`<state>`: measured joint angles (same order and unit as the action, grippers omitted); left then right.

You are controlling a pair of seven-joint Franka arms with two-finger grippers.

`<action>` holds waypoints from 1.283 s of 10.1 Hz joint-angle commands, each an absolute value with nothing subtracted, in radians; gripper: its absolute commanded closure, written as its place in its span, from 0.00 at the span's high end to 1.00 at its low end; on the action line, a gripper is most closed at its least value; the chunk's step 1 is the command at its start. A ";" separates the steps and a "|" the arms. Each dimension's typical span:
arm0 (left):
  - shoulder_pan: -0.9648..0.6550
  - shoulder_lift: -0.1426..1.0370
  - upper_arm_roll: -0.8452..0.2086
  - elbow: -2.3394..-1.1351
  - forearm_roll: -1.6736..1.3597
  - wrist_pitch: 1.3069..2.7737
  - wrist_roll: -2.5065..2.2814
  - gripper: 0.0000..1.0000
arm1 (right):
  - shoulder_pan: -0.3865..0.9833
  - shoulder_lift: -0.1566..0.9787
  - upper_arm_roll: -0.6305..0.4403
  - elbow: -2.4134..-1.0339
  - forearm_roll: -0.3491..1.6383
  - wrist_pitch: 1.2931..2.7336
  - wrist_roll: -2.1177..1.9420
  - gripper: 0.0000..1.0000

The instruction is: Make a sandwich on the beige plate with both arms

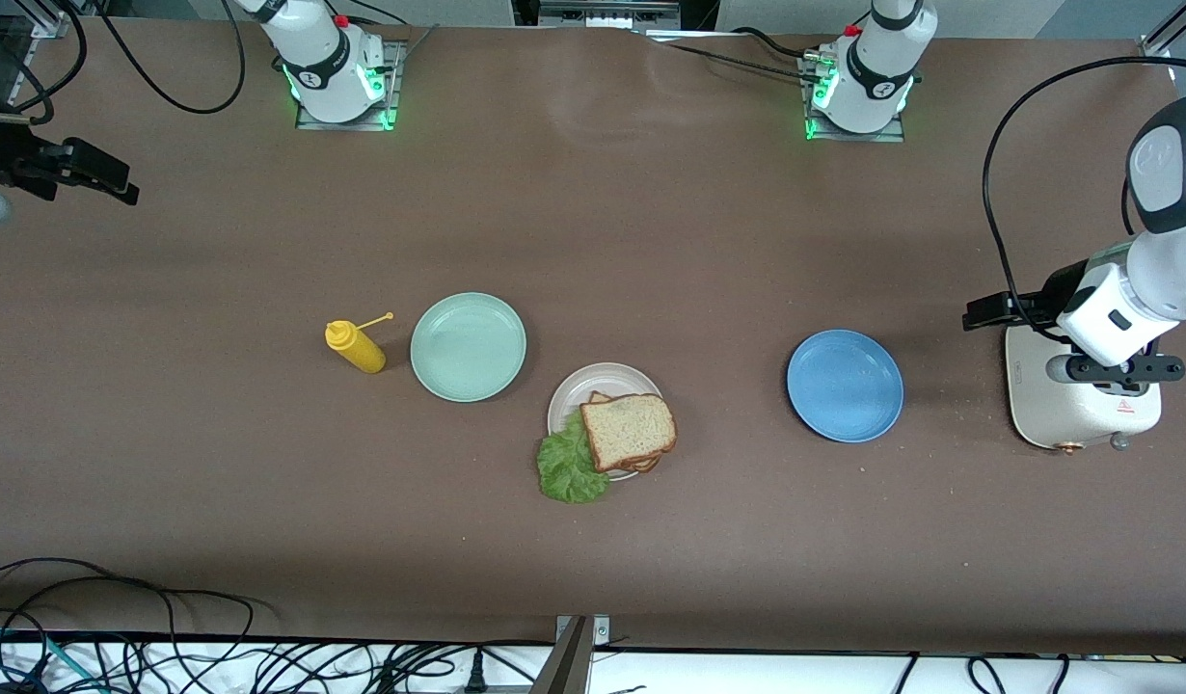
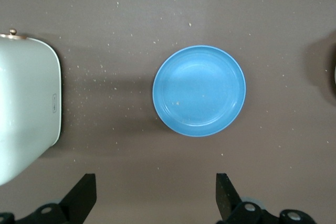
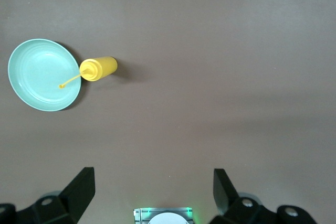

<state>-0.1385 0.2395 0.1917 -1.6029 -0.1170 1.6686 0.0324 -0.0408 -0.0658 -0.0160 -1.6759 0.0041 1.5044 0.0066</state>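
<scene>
The sandwich [image 1: 628, 431] lies on the beige plate [image 1: 576, 392] in the middle of the table, two bread slices stacked and overhanging the plate's rim on the side toward the left arm's end. A ruffled green lettuce leaf [image 1: 569, 469] sticks out from between them toward the right arm's end. High over the table between the blue plate and the toaster, my left gripper [image 1: 986, 313] [image 2: 155, 178] is open and empty. My right gripper [image 1: 106, 181] [image 3: 152, 171] is raised over the right arm's end of the table, also open and empty. Neither gripper is touching anything.
A mint-green plate [image 1: 468, 346] [image 3: 37, 74] and a yellow squeeze bottle [image 1: 355, 346] [image 3: 98, 68] stand toward the right arm's end. Toward the left arm's end are a blue plate [image 1: 845, 386] [image 2: 199, 91] and a cream toaster [image 1: 1037, 410] [image 2: 26, 103], with crumbs between them.
</scene>
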 commanded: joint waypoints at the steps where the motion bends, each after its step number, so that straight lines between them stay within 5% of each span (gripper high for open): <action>1: -0.138 0.258 0.193 -1.539 -0.097 1.582 0.014 1.00 | -0.051 -0.060 -0.003 -1.652 0.009 1.494 0.020 1.00; 6: -0.135 0.229 0.184 -1.447 -0.022 1.329 0.029 1.00 | -0.048 -0.072 0.025 -1.640 0.009 1.512 0.021 1.00; 13: -0.126 0.149 0.143 -1.430 0.000 1.258 0.018 1.00 | -0.048 -0.064 0.049 -1.637 0.017 1.523 0.021 1.00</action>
